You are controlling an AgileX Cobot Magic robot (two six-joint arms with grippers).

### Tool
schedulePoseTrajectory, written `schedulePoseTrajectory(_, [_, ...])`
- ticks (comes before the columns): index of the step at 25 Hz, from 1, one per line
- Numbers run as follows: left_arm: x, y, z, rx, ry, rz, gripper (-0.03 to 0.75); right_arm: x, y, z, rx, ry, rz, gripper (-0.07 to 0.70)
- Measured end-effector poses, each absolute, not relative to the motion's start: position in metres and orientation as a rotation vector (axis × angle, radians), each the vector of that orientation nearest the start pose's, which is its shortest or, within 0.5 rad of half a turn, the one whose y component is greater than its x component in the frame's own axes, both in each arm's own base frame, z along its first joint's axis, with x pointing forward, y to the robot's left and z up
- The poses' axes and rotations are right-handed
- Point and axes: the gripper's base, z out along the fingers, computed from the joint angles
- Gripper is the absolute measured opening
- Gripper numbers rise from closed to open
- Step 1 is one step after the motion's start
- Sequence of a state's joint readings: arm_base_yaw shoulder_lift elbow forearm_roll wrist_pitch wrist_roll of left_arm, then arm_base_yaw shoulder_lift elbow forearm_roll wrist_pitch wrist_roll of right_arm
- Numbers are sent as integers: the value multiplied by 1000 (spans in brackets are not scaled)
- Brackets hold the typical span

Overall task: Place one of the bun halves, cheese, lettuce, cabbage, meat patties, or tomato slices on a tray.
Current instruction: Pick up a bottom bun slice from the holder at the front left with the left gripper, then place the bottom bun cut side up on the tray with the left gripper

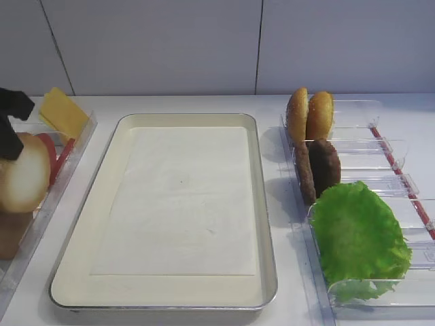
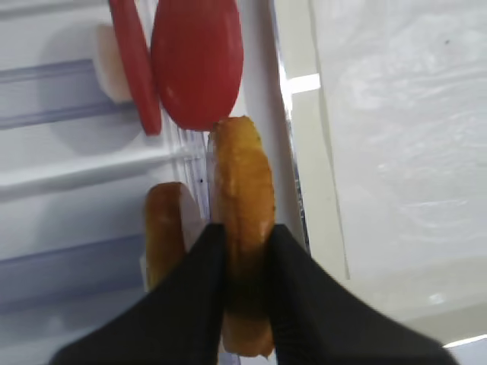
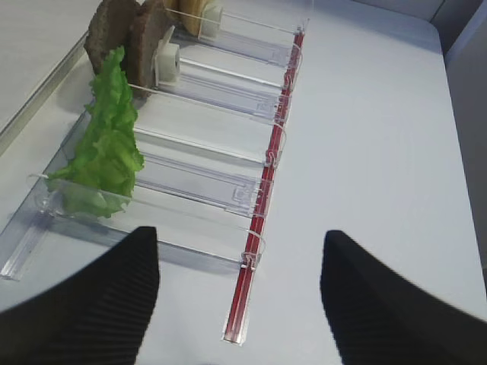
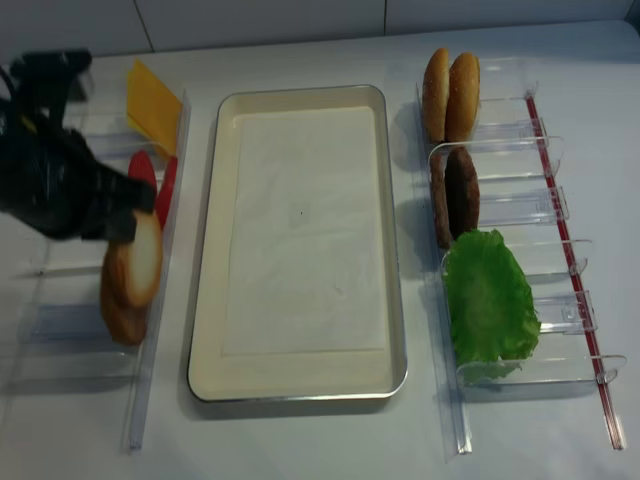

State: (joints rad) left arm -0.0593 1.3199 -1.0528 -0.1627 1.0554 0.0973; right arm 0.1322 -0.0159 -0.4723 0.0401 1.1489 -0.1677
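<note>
The left pincer (image 2: 242, 262) is pinching a bun half (image 2: 242, 228) by its golden-brown crust, one black finger on each flat side; in the high view the half (image 1: 24, 175) stands on edge with its pale whitish cut face toward the tray, over the left clear bin (image 1: 64, 178). Just beside it in that bin a second bun piece (image 2: 162, 232) stands upright, then two red tomato slices (image 2: 198, 65), and at the far end a yellow cheese slice (image 1: 62, 114) leans against the wall. The tray (image 1: 109, 163) lies in the middle of the white bench (image 1: 170, 102), its pale paper liner (image 1: 183, 197) bare, its left rim just beside the bin's edge. On the right, a clear divided bin (image 4: 540, 200) holds two golden buns (image 1: 309, 114) on edge, two dark meat patties (image 1: 319, 168) and a ruffled green lettuce leaf (image 1: 358, 234). The right pincer (image 3: 240, 304) hangs spread wide over the bench near the bin's red strip (image 3: 262, 190), holding nothing.
</note>
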Motion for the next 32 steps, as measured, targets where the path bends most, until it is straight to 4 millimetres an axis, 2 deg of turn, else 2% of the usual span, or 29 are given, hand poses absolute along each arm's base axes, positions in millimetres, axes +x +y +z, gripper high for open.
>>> schedulePoseTrajectory(3, [249,-28,309,140,2773,-213,145,-9,2,263,-324,2119,24,496])
schedulePoseTrajectory(7, [250,-31,311,119,2764,-269,145,-9,2,263,-324,2119,23,496])
schedulePoseTrajectory(15, [251,-53,318,125,2665,-618,142,-8,2,263,-323,2119,20,496])
schedulePoseTrajectory(20, [245,-66,298,115,2629,-836,142,-8,1,263,-323,2119,16,496])
schedulePoseTrajectory(24, [239,-89,286,144,2570,-964,142,-8,1,263,-323,2119,16,496])
schedulePoseTrajectory(29, [235,-122,281,219,2515,-1011,142,-8,1,263,-323,2119,16,496])
schedulePoseTrajectory(32, [238,-133,273,214,2527,-1025,141,-8,1,263,-323,2120,14,496])
